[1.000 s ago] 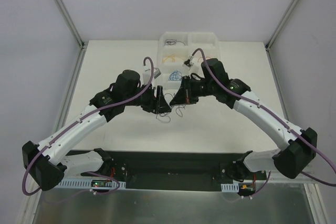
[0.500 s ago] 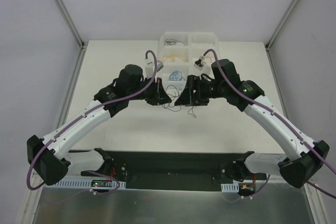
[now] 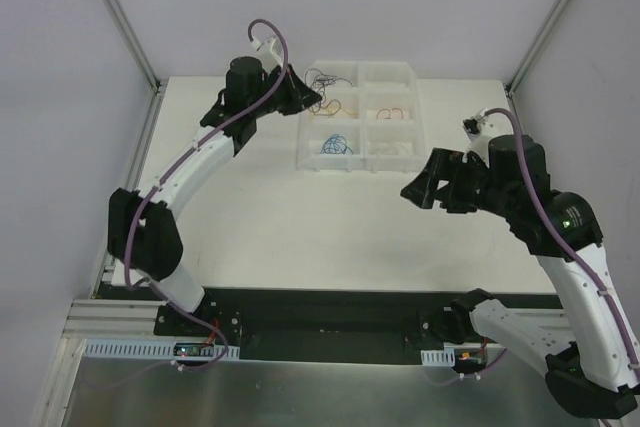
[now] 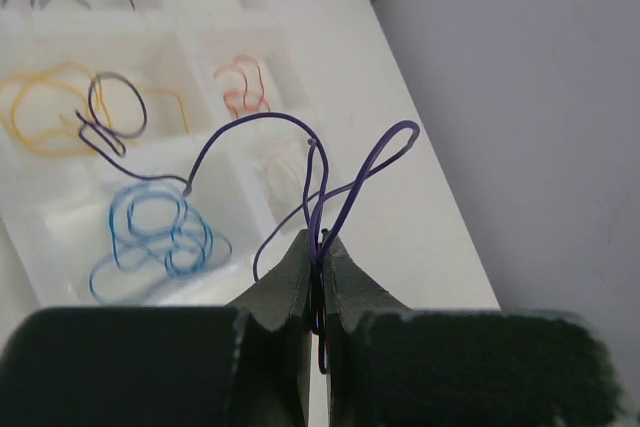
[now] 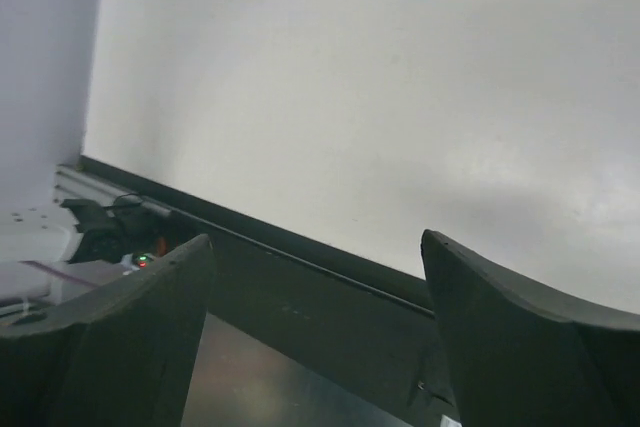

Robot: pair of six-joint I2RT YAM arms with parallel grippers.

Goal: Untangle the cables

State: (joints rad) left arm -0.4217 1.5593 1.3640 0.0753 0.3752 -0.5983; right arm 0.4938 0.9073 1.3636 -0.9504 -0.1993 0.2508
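My left gripper (image 4: 318, 243) is shut on a thin purple cable (image 4: 262, 123), whose loops stick out past the fingertips. In the top view, the left gripper (image 3: 312, 99) is at the far-left corner of the white compartment tray (image 3: 361, 68), with the purple cable (image 3: 322, 78) over the far-left compartment. Blue (image 4: 152, 235), yellow (image 4: 38, 107) and red (image 4: 245, 87) cables lie in separate compartments. My right gripper (image 3: 412, 190) hangs open and empty over the table's right side, its fingers (image 5: 170, 287) wide apart.
The table's white surface (image 3: 290, 217) lies between the arms. A black base rail (image 5: 300, 267) runs along the near edge below the right gripper. Metal frame posts (image 3: 120, 17) stand at the back corners. The tray's near-right compartment holds something white (image 3: 395, 147).
Both grippers were close together at mid-table over a small tangle. The left closed on the purple cable and carried it up to the tray's far-left corner. The right opened and drew back right.
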